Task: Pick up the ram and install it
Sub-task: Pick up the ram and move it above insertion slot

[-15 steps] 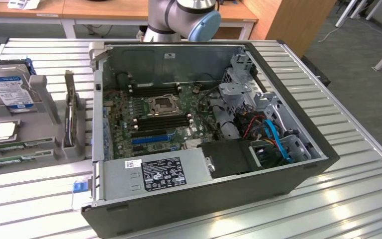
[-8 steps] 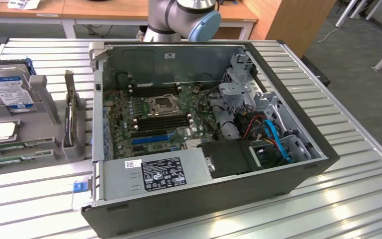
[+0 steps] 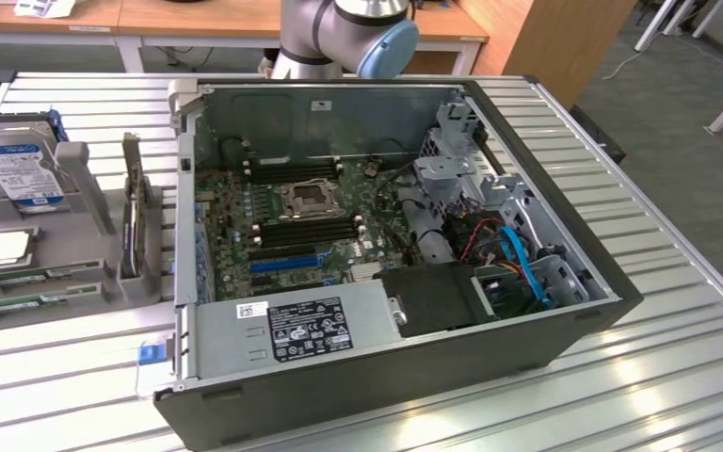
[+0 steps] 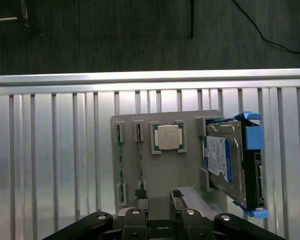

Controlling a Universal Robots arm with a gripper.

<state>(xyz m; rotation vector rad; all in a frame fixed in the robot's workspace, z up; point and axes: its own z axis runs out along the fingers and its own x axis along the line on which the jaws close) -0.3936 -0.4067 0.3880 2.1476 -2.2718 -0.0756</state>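
Two ram sticks stand on edge in a grey holder (image 4: pixel 165 170), seen from above as thin green strips: one ram stick (image 4: pixel 120 160) and a second ram stick (image 4: pixel 140 162) beside it. In the exterior view the ram (image 3: pixel 23 279) lies at the holder's near end, left of the open computer case (image 3: pixel 488 358). My gripper (image 4: pixel 159 197) hovers high above the holder, well away from the sticks, open and holding nothing. Black memory slots (image 3: pixel 312 229) run beside the processor socket (image 3: pixel 306 198) on the motherboard.
The holder also carries a square silver processor chip (image 4: pixel 168 137) and a blue-and-silver hard drive (image 4: pixel 225 165). An upright card (image 3: pixel 136 221) stands in the holder, at its side toward the case. Everything rests on a slatted metal table (image 3: pixel 663 235). The arm's base (image 3: pixel 336 38) rises behind the case.
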